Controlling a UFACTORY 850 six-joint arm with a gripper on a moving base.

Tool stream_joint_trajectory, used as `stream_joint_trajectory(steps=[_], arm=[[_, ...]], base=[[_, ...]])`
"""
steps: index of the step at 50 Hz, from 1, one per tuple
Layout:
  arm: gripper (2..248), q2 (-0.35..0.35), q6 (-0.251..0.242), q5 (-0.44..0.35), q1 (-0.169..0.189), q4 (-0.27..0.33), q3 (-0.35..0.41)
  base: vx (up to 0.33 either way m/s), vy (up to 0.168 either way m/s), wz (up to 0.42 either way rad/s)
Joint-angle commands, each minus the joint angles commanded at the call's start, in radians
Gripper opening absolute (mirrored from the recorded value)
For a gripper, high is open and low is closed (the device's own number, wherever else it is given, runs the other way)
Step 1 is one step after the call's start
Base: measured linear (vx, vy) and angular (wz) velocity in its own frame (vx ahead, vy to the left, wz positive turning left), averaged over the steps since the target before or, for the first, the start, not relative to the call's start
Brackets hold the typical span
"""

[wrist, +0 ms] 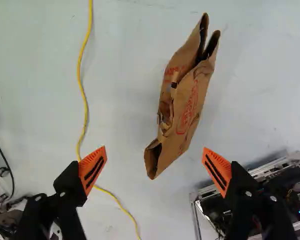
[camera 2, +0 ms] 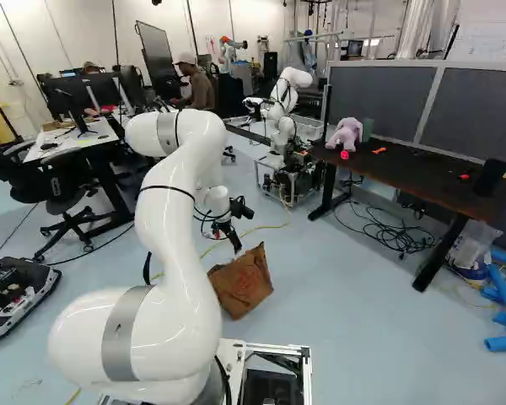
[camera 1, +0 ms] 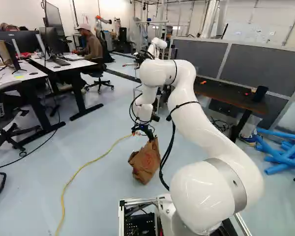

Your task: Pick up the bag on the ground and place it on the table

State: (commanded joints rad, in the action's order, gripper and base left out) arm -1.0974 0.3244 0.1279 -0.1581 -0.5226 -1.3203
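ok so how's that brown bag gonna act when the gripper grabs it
The brown bag looks like creased paper, so it will probably crumple where the orange pads squeeze. Its sides sit close together, suggesting little inside and a light lift. Its gaping folded edges may flap or snag.

Bag: brown paper (wrist: 192,107), red print on its side, pretty creased
Bag's mouth: gaping, the rim folded and uneven
Bag's pose: squashed narrow, sitting askew
Bag's spot: down on the pale floor (wrist: 125,65), well apart from the table
Table: dark top (camera 2: 396,179), dark legs, standing by the grey partition (camera 2: 375,105)
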Motion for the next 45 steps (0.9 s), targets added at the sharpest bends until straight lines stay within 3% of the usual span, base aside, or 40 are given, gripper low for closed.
stream_joint_trajectory(steps=[10, 45], arm=[[247, -0.037, 0.030, 0.001, 0.000, -0.027, -0.027], [247, -0.165, 0.033, 0.001, 0.000, -0.081, -0.128]], base=[[0.000, 0.000, 0.000], [0.000, 0.000, 0.000]])
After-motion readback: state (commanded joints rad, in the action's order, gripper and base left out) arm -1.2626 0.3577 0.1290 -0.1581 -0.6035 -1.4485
